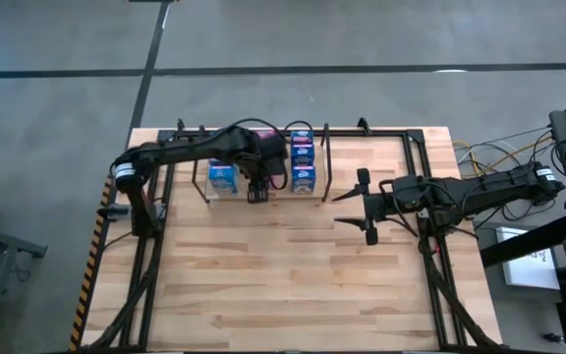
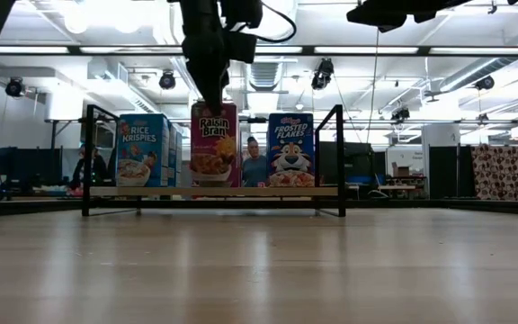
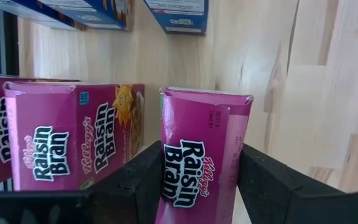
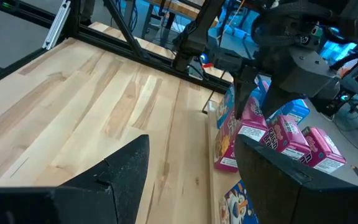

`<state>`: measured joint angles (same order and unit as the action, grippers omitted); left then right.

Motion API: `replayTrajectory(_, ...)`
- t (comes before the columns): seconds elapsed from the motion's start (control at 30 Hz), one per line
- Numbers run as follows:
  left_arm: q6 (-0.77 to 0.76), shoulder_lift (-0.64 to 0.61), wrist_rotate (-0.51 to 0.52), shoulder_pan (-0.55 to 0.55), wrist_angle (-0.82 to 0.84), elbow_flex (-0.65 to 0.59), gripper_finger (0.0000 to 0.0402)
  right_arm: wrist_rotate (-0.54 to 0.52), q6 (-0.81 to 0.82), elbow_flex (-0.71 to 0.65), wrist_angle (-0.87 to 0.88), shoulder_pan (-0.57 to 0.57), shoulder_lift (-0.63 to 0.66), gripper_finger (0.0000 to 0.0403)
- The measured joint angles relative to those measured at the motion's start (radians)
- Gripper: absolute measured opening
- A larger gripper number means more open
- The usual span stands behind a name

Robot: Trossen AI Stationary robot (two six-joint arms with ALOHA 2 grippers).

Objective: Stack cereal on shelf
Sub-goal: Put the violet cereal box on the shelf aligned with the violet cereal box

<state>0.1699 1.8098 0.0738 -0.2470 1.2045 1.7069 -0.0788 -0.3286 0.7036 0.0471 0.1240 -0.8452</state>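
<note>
The left hand point(image 3: 201, 186) is clamped on a pink Raisin Bran box point(image 3: 197, 155), holding it upright at the shelf point(image 2: 214, 191), between the Rice Krispies box point(image 2: 140, 150) and the Frosted Flakes box point(image 2: 291, 150). The right hand point(image 1: 362, 206) hangs over the table point(image 1: 293, 285) beside the shelf, spread and empty. With several boxes already standing in rows, stacking looks well along; this box still needs releasing.

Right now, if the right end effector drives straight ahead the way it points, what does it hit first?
Probably the shelf upright. The open, empty right end effector points toward the left arm's side, with bare tabletop ahead, then that divider and the cereal beyond. Depth is unclear.
</note>
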Motion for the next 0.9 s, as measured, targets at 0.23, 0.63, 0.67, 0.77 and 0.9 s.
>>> replayTrajectory(0.23, 0.007, 0.024, 0.003, -0.001, 0.000, -0.002, 0.0167, 0.000, 0.000, 0.000, 0.000, 0.000, 0.000, 0.0226)
replayTrajectory(0.63, 0.000, 0.025, 0.003, -0.010, 0.000, -0.002, 0.0167, 0.000, 0.000, 0.000, 0.000, 0.000, 0.000, 0.0226)
replayTrajectory(0.67, -0.001, 0.025, 0.003, -0.010, 0.000, -0.002, 0.0167, 0.000, 0.000, 0.000, 0.000, 0.000, 0.000, 0.0226)
replayTrajectory(0.77, -0.014, 0.025, 0.004, -0.013, 0.000, -0.002, 0.0167, 0.000, 0.000, 0.000, 0.000, 0.000, 0.000, 0.0226)
replayTrajectory(0.9, -0.015, 0.025, 0.005, -0.015, 0.000, -0.002, 0.0167, 0.000, 0.000, 0.000, 0.000, 0.000, 0.000, 0.0226)
